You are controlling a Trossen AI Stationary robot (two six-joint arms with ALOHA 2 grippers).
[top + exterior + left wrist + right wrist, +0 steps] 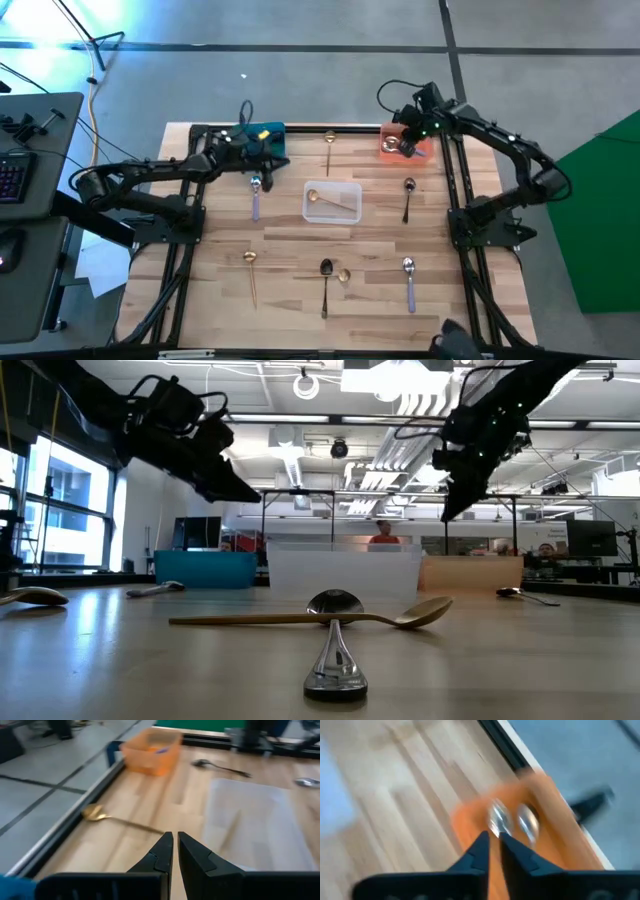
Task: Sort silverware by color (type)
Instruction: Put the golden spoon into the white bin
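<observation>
Motion blur smears the orange bin (530, 840) and its silver spoons (512, 820) in the right wrist view; the bin's near end runs off-frame.

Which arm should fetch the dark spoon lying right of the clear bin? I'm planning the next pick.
The right arm, probably. Its gripper hangs over the orange bin at the far right corner, with the dark spoon just in front of it. The left gripper sits beyond the clear bin, farther away.
</observation>
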